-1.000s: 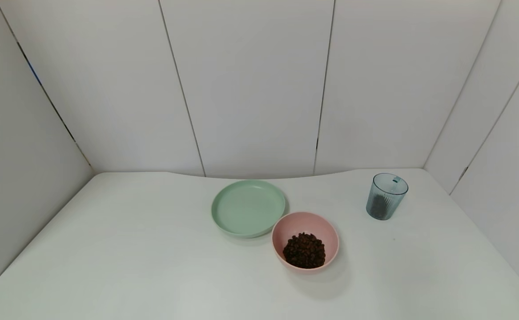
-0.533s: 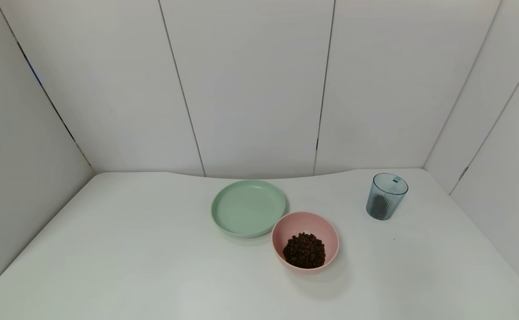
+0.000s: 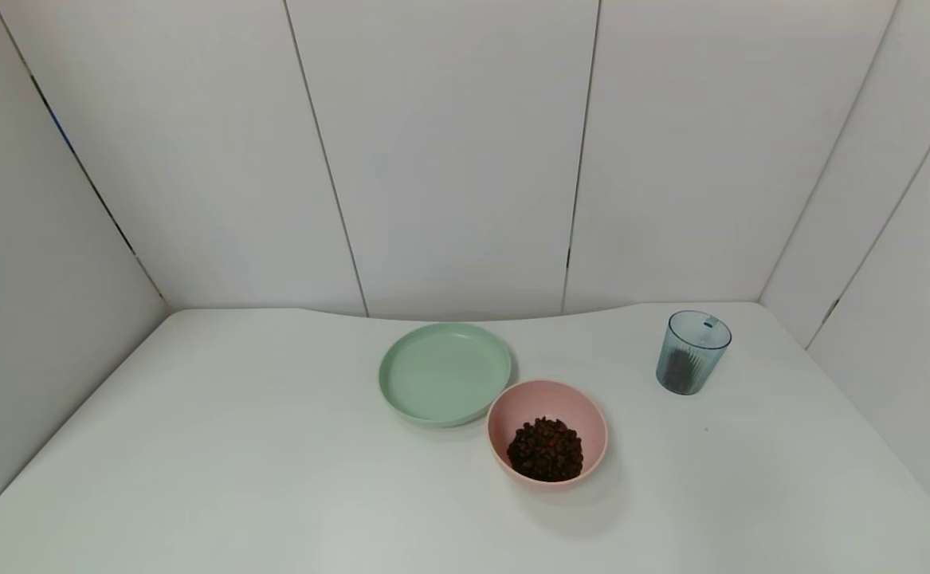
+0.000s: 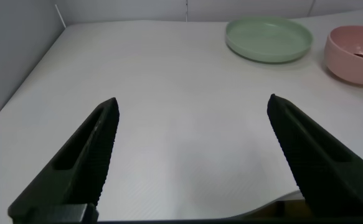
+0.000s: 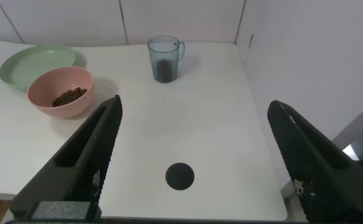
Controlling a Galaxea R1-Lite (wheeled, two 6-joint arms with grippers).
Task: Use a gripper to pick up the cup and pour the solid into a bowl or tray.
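The blue-grey ribbed cup point(image 3: 692, 351) stands upright at the back right of the white table, with something dark low inside it; it also shows in the right wrist view point(image 5: 164, 58). The pink bowl point(image 3: 584, 414) sits mid-table and holds a heap of dark brown bean-like solid point(image 3: 545, 450); the bowl also shows in the right wrist view point(image 5: 44, 102) and the left wrist view point(image 4: 349, 59). Neither arm shows in the head view. My left gripper point(image 4: 193, 109) is open and empty over the table's near left. My right gripper point(image 5: 195, 112) is open and empty over the near right, well short of the cup.
A flat pale green plate point(image 3: 445, 372) lies just behind and left of the bowl, touching or nearly touching it. A round black hole point(image 5: 180, 176) sits in the table near the right front edge. White panel walls close the back and sides.
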